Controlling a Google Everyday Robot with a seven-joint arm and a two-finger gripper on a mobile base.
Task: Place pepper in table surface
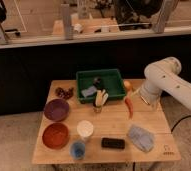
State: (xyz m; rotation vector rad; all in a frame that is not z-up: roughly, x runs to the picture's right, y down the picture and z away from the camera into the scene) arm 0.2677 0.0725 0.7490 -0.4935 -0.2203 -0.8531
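Orange-red pepper (129, 106) at wooden worktop (109, 127), near right edge. Hand (141, 98) just beside it, open and empty. Nothing being placed; gripper still open.

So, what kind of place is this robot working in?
Probably an indoor lab or office test area: a wooden table staged with bowls and a green tray, below a glass-panelled railing. The pincer hangs over the table beside the tray, by the pepper.

Orange-red pepper (129, 106), pale plank-grained table surface (114, 124), green tray (103, 74), hand (138, 99) of white arm (165, 80) beside pepper.
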